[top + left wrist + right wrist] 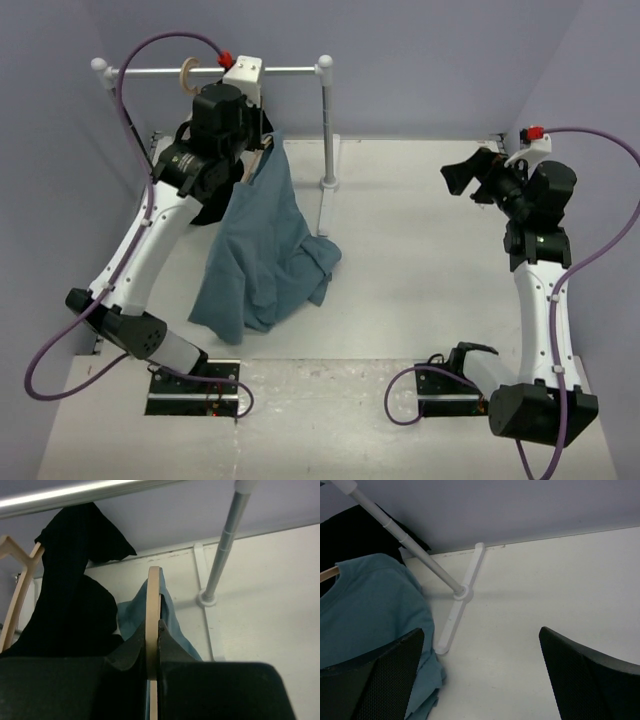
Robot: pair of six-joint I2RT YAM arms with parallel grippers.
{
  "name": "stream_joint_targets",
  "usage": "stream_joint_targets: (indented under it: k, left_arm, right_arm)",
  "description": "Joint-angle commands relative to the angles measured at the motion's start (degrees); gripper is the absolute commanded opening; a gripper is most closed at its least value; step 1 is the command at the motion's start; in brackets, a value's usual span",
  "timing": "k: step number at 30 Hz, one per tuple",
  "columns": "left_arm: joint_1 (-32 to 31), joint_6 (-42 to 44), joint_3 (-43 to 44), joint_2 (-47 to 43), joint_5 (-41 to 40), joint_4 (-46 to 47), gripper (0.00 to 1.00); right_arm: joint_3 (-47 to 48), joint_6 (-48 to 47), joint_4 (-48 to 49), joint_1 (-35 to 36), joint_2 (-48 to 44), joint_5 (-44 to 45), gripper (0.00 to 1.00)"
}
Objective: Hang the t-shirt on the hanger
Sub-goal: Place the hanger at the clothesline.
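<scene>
The slate-blue t-shirt (262,245) hangs from the pale wooden hanger (153,600) under the rail, and its lower half lies bunched on the table. My left gripper (153,626) is shut on the hanger's thin wooden arm, with blue cloth (172,622) falling just behind it. In the right wrist view the shirt's collar and shoulder (370,610) cover the hanger, and only a tan tip (327,574) shows. My right gripper (468,176) stands open well to the right of the shirt, above bare table, with nothing between its fingers (395,675).
A metal rail (290,70) runs across the back left on a white post (326,120) with a flat foot (455,615). A second wooden hanger (15,605) draped in a black garment (75,605) hangs left of my left gripper. Walls close the back and both sides.
</scene>
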Motion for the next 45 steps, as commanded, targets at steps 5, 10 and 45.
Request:
stream_joint_targets:
  k: [5, 10, 45]
  left_arm:
    - [7.9, 1.6, 8.1, 6.1, 3.0, 19.6, 0.00]
    - [12.2, 0.0, 22.0, 13.2, 6.9, 17.1, 0.00]
    - [15.7, -6.9, -2.5, 13.9, 14.8, 33.3, 0.00]
  right_arm:
    - [-0.7, 1.2, 4.5, 1.1, 1.4, -3.5, 0.99]
    - [-1.8, 1.4, 5.9, 1.4, 2.5, -3.1, 0.99]
    - [-5.3, 2.2, 9.6, 4.1, 4.2, -3.4, 0.99]
